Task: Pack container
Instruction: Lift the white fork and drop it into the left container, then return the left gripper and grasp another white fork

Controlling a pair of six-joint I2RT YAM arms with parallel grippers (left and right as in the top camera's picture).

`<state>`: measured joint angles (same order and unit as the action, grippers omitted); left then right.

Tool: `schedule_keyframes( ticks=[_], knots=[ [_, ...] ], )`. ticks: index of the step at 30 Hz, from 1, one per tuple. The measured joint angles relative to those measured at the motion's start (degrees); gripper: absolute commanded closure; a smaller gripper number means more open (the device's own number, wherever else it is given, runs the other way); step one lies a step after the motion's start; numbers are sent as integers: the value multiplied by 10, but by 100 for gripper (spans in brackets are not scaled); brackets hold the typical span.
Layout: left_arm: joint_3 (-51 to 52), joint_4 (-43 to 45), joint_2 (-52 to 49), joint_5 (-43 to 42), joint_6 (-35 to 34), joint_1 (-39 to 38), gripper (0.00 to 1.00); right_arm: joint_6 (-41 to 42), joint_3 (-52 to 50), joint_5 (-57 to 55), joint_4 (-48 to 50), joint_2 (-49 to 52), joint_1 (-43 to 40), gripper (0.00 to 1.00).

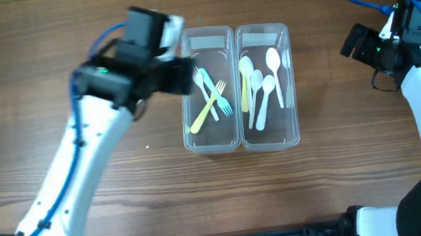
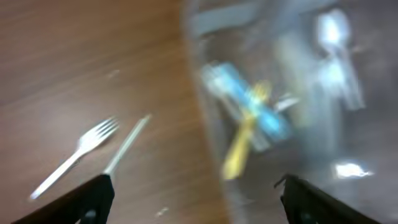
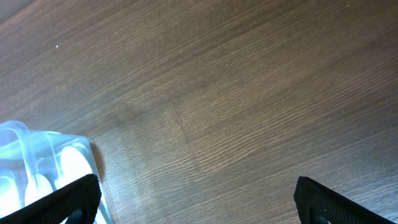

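Container lies just ahead of your left gripper, forks in the near tub and spoons in the far one, sorted by kind. That gripper's fingers stand apart, holding nothing. A white fork lies loose on the table beside it, likely the next pick. Your right gripper, fingers also apart, hangs well clear of the tubs, leaving room.

A brown wooden table fills every view, fine-grained (long streaks from overhead) and softly, evenly lit.
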<state>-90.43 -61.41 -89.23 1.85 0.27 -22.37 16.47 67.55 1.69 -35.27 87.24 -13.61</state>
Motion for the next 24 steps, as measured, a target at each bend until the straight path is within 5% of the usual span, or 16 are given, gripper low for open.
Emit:
schedule_keyframes(
  ticks=[4, 11, 24],
  knots=[
    [1, -85, -47, 28, 100, 104, 23, 0, 0, 4, 1, 0, 0, 0],
    [1, -89, -183, 13, 258, 177, 39, 0, 0, 5, 1, 0, 0, 0],
    [1, -55, -330, 3, 405, 178, 44, 0, 0, 9, 0, 0, 0, 0]
  ],
)
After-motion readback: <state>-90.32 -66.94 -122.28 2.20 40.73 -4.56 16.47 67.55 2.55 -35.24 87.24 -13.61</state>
